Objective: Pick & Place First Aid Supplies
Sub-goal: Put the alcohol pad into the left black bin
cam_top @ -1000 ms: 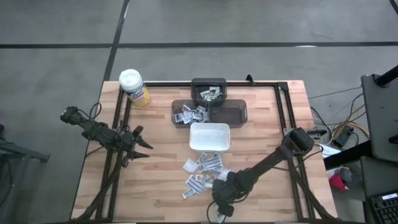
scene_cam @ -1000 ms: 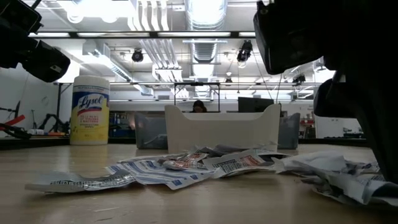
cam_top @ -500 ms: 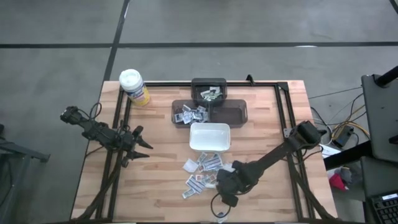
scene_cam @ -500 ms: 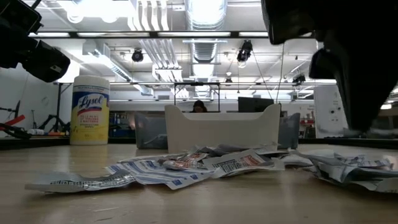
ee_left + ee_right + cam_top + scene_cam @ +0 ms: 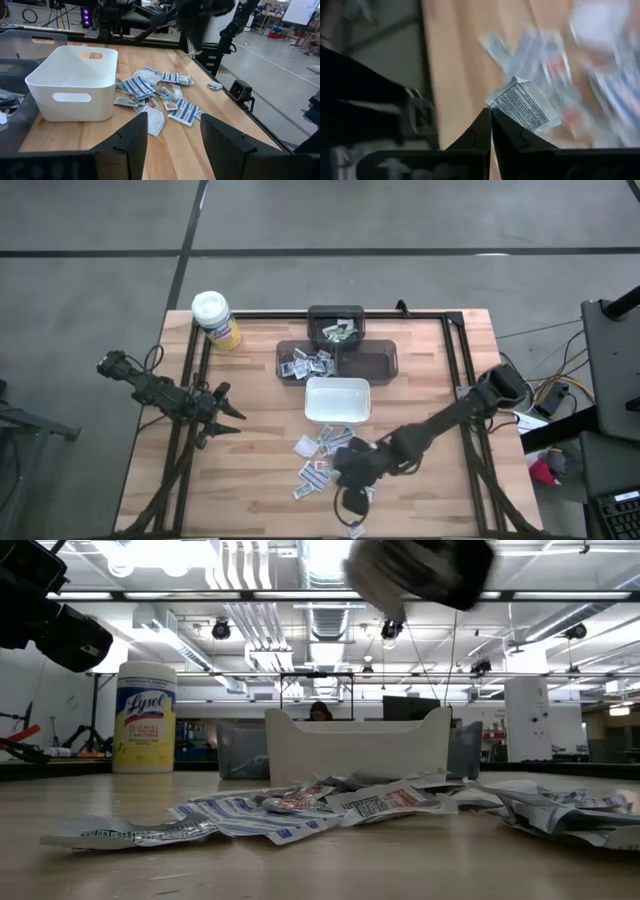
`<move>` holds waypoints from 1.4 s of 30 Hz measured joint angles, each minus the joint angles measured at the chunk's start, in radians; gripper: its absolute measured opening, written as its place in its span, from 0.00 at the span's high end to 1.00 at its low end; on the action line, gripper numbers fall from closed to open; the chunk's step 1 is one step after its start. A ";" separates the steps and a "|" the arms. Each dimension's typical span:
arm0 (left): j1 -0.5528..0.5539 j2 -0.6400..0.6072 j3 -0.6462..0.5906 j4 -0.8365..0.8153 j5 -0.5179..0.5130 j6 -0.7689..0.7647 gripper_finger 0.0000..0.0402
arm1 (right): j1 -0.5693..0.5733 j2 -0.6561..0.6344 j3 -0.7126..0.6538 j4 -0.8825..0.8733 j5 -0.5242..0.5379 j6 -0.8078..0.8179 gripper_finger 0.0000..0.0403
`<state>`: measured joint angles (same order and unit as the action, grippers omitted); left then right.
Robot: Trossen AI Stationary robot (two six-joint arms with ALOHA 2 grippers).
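Right gripper (image 5: 350, 463) is lifting off the table and swinging toward the white dish (image 5: 337, 401), pinching one packet (image 5: 524, 106).
Its fingers are closing tight on the packet's corner, above the loose pile of packets (image 5: 322, 457) lying just in front of the dish. Left gripper (image 5: 225, 420) is waiting well to the dish's left, fingers spread apart and holding nothing.

You have one white rectangular dish (image 5: 337, 400), one yellow Lysol canister (image 5: 215, 320), three dark bins (image 5: 336, 326), and many first aid packets (image 5: 325, 452), too overlapped to count.
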<state>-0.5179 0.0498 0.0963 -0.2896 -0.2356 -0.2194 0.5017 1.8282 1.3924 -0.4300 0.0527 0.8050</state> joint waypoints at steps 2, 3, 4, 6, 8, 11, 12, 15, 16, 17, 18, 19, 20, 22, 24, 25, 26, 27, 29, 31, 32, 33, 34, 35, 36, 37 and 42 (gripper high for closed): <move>0.000 0.000 0.000 0.000 0.000 0.001 0.56 | -0.023 -0.002 -0.001 0.106 0.000 -0.052 0.98; 0.000 0.000 0.000 0.000 0.000 0.001 0.56 | -0.035 -0.002 -0.001 0.154 -0.002 -0.078 0.98; 0.000 0.000 0.000 0.000 0.000 0.002 0.56 | -0.048 -0.003 -0.001 0.200 -0.007 -0.105 0.98; 0.000 0.000 0.000 0.000 0.000 0.002 0.56 | -0.075 -0.003 -0.001 0.291 -0.034 -0.158 0.98; 0.000 0.000 0.000 0.000 0.000 0.002 0.56 | -0.106 -0.003 -0.001 0.374 -0.073 -0.202 0.98; 0.000 0.000 0.000 0.000 0.000 0.002 0.56 | -0.153 -0.003 -0.001 0.499 -0.150 -0.260 0.98; 0.000 0.000 0.000 0.000 0.000 0.002 0.56 | -0.169 -0.003 -0.001 0.544 -0.179 -0.277 0.98; 0.000 0.000 0.000 0.000 0.001 0.003 0.56 | -0.210 -0.004 -0.001 0.670 -0.236 -0.321 0.98; 0.000 0.000 0.000 0.000 0.001 0.003 0.56 | -0.223 -0.005 -0.001 0.707 -0.241 -0.338 0.98; 0.000 0.000 0.000 0.000 0.001 0.003 0.56 | -0.235 -0.005 -0.001 0.745 -0.243 -0.356 0.98; 0.000 0.000 0.000 0.000 0.001 0.003 0.56 | -0.248 -0.005 -0.001 0.784 -0.244 -0.372 0.98; 0.000 0.000 0.000 0.000 0.001 0.003 0.56 | -0.261 -0.005 -0.001 0.818 -0.239 -0.387 0.98; 0.000 0.000 0.000 0.000 0.001 0.003 0.56 | -0.273 -0.005 -0.001 0.850 -0.227 -0.401 0.98; 0.000 0.000 0.000 0.000 0.001 0.003 0.56 | -0.294 -0.006 0.000 0.883 -0.173 -0.432 0.98; 0.000 0.000 0.000 0.000 0.001 0.003 0.56 | -0.311 -0.006 0.009 0.882 -0.100 -0.475 0.98; 0.000 0.000 0.000 0.000 0.001 0.003 0.56 | -0.319 -0.006 0.010 0.882 -0.063 -0.501 0.98; 0.000 0.000 0.000 0.000 0.001 0.003 0.56 | -0.327 -0.006 0.011 0.881 -0.026 -0.524 0.98; 0.000 0.000 0.000 0.000 0.001 0.003 0.56 | -0.334 -0.006 0.013 0.876 0.014 -0.549 0.98; 0.000 0.000 0.000 0.000 0.001 0.003 0.56 | -0.350 -0.006 0.019 0.853 0.091 -0.599 0.98; 0.000 0.000 0.000 0.000 0.001 0.003 0.56 | -0.365 -0.006 0.027 0.820 0.163 -0.657 0.98; 0.000 0.000 0.000 0.000 0.001 0.003 0.56 | -0.373 -0.006 0.031 0.801 0.197 -0.687 0.98; 0.000 0.000 0.000 0.000 0.000 0.003 0.56 | -0.382 -0.006 0.038 0.776 0.229 -0.715 0.98; 0.000 0.000 0.000 0.001 -0.003 0.003 0.56 | -0.389 -0.006 0.046 0.748 0.253 -0.742 0.98; 0.000 0.000 0.000 0.001 -0.010 0.003 0.56 | -0.399 -0.006 0.057 0.710 0.277 -0.765 0.98; 0.000 0.000 0.000 0.001 -0.017 0.003 0.56 | -0.407 -0.006 0.068 0.669 0.301 -0.783 0.98; 0.000 0.000 0.000 0.002 -0.028 0.003 0.56 | -0.417 -0.006 0.080 0.624 0.318 -0.803 0.98; 0.000 0.000 0.000 0.002 -0.062 0.004 0.56 | -0.469 -0.006 0.147 0.375 0.343 -0.882 0.98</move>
<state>-0.5175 0.0498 0.0963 -0.2874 -0.2978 -0.2157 0.0324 1.8217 1.5391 -0.0553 0.3954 -0.0766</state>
